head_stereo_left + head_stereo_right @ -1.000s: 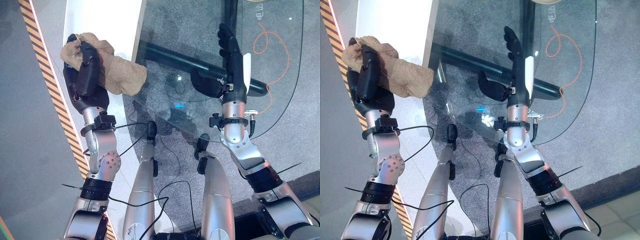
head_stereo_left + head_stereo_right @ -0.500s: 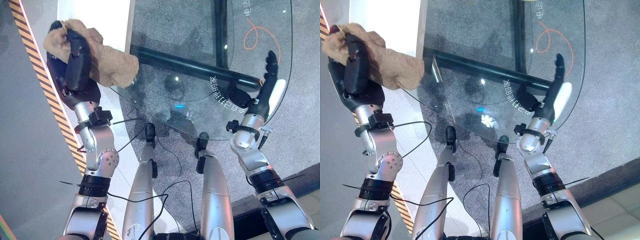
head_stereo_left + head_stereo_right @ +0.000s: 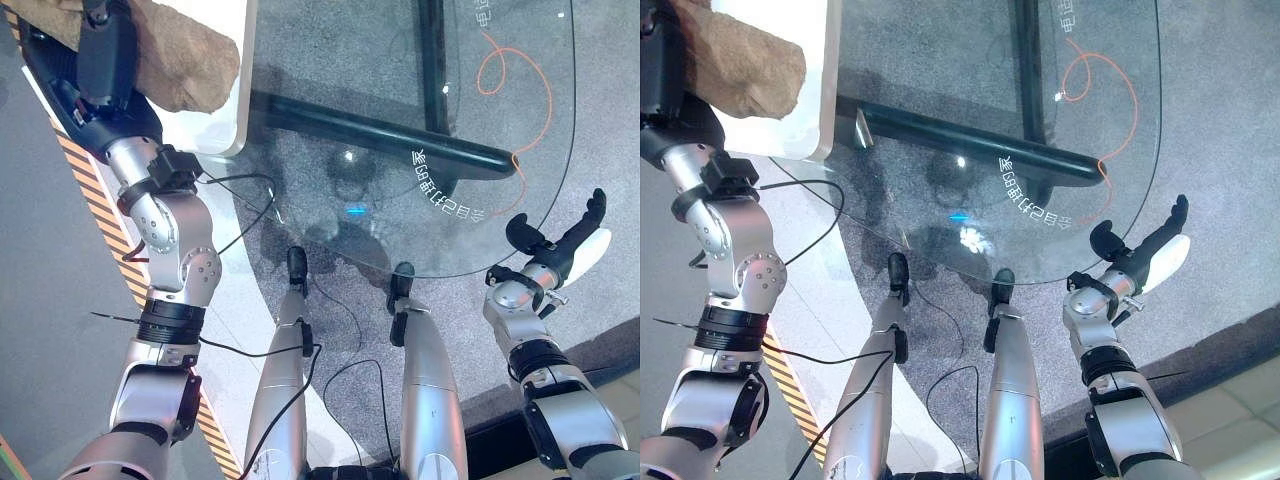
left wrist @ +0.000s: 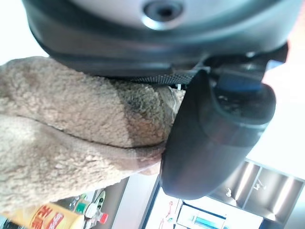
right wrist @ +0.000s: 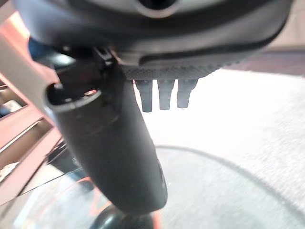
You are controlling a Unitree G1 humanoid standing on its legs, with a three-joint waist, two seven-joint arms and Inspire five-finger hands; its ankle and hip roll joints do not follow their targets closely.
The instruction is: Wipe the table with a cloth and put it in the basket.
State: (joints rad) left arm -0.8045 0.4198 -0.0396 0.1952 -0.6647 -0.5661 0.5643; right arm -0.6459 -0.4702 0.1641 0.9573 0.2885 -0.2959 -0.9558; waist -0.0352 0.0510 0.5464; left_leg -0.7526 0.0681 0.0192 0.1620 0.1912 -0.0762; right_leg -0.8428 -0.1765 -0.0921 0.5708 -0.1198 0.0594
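Left hand (image 3: 105,60) fingers curled on brown cloth (image 3: 185,65); right hand (image 3: 570,245) fingers straight, off glass table (image 3: 330,60).

L hand (image 4: 209,138) thumb clamps tan fleecy cloth (image 4: 71,133) w/ dark smudge.

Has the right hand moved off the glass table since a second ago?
Yes. The right hand has swung right, from above the glass table to beyond its curved edge.

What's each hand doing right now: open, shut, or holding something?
Left hand: shut on the tan cloth, held over the white surface.
Right hand: open, holding nothing, off the edge of the glass table.
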